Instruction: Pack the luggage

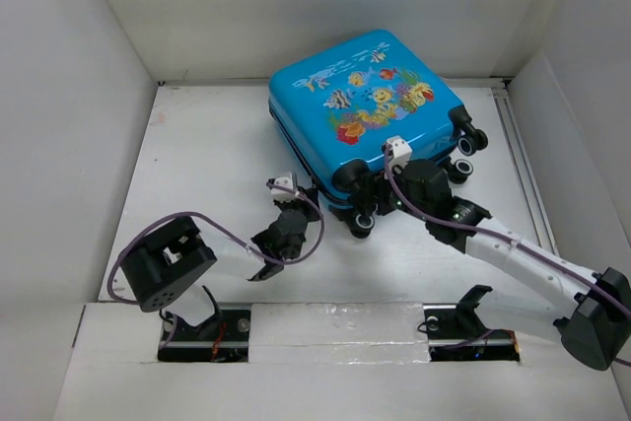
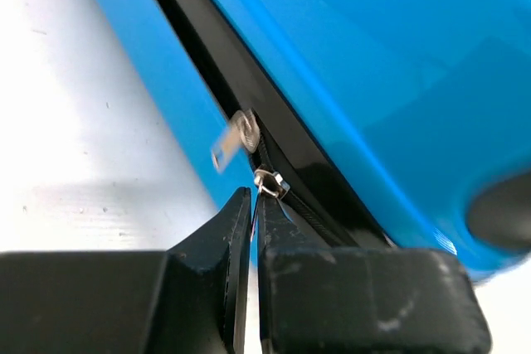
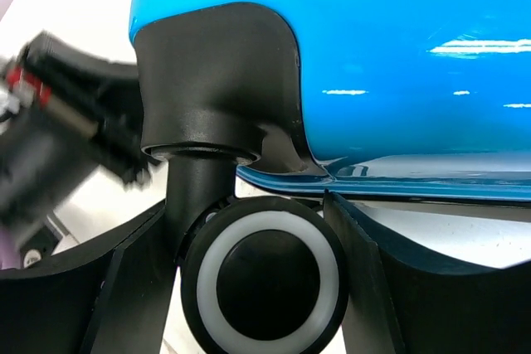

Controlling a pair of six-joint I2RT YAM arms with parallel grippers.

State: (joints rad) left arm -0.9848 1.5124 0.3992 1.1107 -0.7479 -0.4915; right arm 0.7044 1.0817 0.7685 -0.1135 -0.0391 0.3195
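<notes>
1. Overhead, the fish-print suitcase (image 1: 370,96) lies flat with its lid down at the far middle of the bench (image 1: 197,175); its contents are hidden.
2. Left wrist: the left gripper (image 2: 253,198) has its jaws pressed together, tips at the zipper slider (image 2: 270,180).
3. Right wrist: the right gripper (image 3: 247,205) jaws clasp a black caster wheel (image 3: 264,275).

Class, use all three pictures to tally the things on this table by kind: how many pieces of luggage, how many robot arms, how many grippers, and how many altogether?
Luggage: 1
Robot arms, left arm and right arm: 2
Grippers, left gripper and right gripper: 2
Total: 5
</notes>
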